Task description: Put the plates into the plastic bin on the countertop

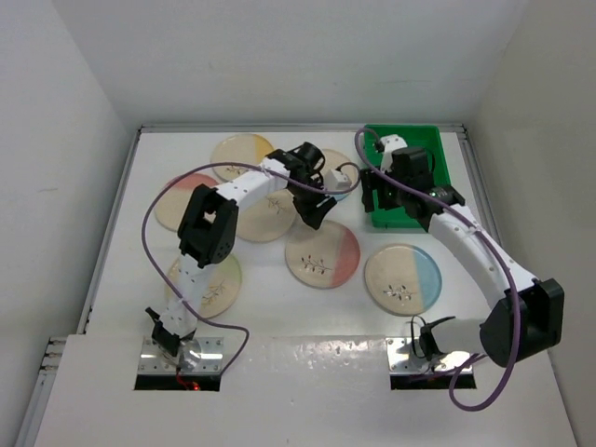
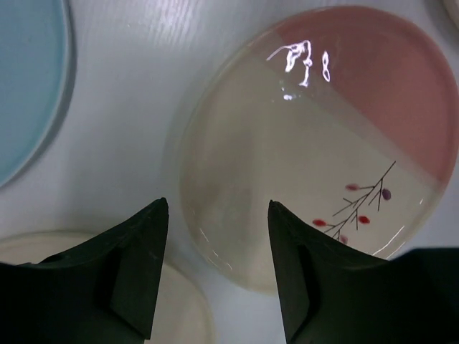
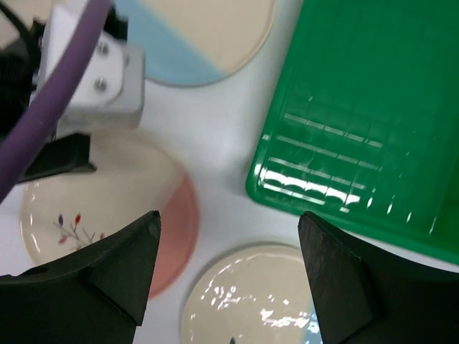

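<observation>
Several cream plates lie on the white countertop. My left gripper is open and hangs low over the far edge of a pink-segment plate; that plate's rim lies between the fingers. A blue plate is behind that plate. My right gripper is open and empty above the near-left corner of the green plastic bin. In the right wrist view it sits over white table between the bin, the pink plate and a blue-segment plate.
Other plates lie at the back, far left, under the left arm and near left. A blue plate lies in front of the bin. The left arm's wrist shows close to my right gripper. Walls ring the table.
</observation>
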`<state>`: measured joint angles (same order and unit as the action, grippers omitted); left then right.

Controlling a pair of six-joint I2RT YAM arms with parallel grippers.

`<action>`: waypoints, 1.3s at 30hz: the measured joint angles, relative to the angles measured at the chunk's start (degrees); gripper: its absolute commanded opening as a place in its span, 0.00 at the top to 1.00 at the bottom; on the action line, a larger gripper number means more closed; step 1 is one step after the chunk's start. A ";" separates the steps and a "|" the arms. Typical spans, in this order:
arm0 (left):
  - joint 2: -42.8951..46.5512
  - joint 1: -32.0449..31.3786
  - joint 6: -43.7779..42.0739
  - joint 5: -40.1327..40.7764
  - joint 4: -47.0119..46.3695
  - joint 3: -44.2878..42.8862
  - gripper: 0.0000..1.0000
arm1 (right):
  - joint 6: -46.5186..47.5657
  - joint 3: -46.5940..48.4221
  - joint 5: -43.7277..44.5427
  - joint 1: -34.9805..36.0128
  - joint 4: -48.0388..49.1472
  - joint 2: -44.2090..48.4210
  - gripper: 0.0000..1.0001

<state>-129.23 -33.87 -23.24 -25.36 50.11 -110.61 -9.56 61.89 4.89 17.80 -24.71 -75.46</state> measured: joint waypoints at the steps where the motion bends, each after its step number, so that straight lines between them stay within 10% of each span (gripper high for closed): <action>1: -0.04 -0.44 1.09 0.35 -0.87 0.00 0.41 | -0.37 -0.57 -0.02 0.61 -0.83 0.02 0.23; 11: -3.52 0.74 4.26 4.35 -6.91 2.25 0.53 | -2.86 -4.79 -0.59 3.61 -1.14 0.94 0.23; 15: -2.91 1.16 4.26 1.73 -8.39 4.09 0.79 | -3.78 -5.35 -1.33 3.65 -1.07 1.07 0.20; 16: -2.75 1.18 4.44 0.63 -8.35 4.44 1.00 | -4.00 -5.51 -2.03 3.34 -1.01 1.07 0.17; 22: -2.08 1.60 4.17 -3.23 -8.63 5.46 1.00 | -5.44 -7.08 -13.81 -2.40 0.09 0.35 0.09; 39: 14.60 2.05 -3.52 -5.84 -5.35 11.56 1.00 | -3.06 -7.45 -30.88 -2.23 7.32 -19.69 0.28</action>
<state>-114.63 -31.81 -26.76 -31.20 44.75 -99.04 -12.62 54.43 -26.00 15.57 -17.39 -95.15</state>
